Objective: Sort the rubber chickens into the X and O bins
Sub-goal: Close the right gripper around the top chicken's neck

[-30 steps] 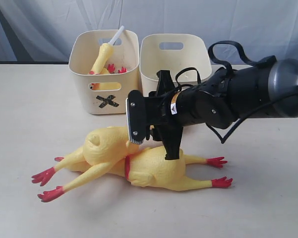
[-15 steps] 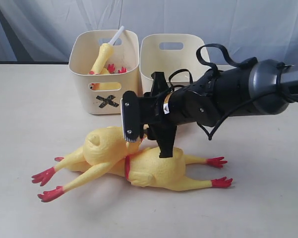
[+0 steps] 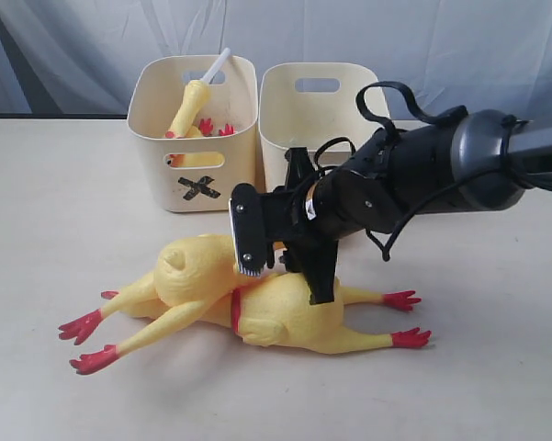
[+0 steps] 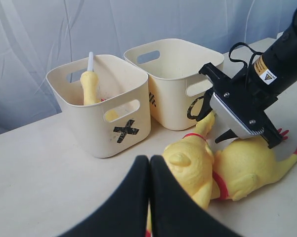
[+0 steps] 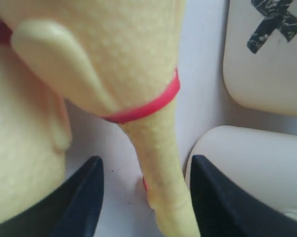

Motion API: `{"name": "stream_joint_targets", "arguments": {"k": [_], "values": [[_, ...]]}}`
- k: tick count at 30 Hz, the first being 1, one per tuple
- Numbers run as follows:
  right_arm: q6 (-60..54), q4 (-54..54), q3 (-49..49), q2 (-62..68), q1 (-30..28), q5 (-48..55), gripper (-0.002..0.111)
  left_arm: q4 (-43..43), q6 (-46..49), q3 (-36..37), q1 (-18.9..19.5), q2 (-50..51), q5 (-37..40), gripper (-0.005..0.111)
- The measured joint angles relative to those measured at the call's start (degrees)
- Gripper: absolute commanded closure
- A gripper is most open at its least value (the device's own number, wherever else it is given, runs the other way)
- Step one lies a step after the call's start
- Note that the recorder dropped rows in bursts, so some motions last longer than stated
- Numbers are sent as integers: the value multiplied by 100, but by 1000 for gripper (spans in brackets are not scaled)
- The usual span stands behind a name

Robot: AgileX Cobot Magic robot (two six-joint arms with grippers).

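Note:
Two rubber chickens lie overlapped on the table: one (image 3: 188, 271) on the left, one (image 3: 294, 317) on the right. My right gripper (image 3: 287, 285) reaches across just above them. It is open, and in the right wrist view its fingers (image 5: 146, 197) straddle a chicken's neck (image 5: 158, 163) below the red band, without touching it. The X bin (image 3: 193, 188) holds the slim chicken (image 3: 191, 103) with the white tube, and red feet (image 3: 207, 126) of another. The O bin (image 3: 349, 110) stands to its right. My left gripper (image 4: 149, 197) is shut on nothing, short of the near chicken (image 4: 190, 165).
A pale curtain (image 3: 367, 37) hangs behind the bins. The two bins stand side by side, almost touching. The right arm's black body and cable (image 3: 422, 175) cross in front of the O bin. Bare tabletop (image 3: 55, 220) lies left of the chickens.
My right gripper swung slightly left, then came back right and lower over the chickens. The chickens and bins have not moved.

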Motion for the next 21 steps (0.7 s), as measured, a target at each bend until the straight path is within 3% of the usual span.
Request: {"name": "stream_joint_targets", "arguments": {"k": [21], "values": [[320, -33, -516, 480, 0, 270, 57, 0, 0, 0, 0, 0, -43, 107]]}}
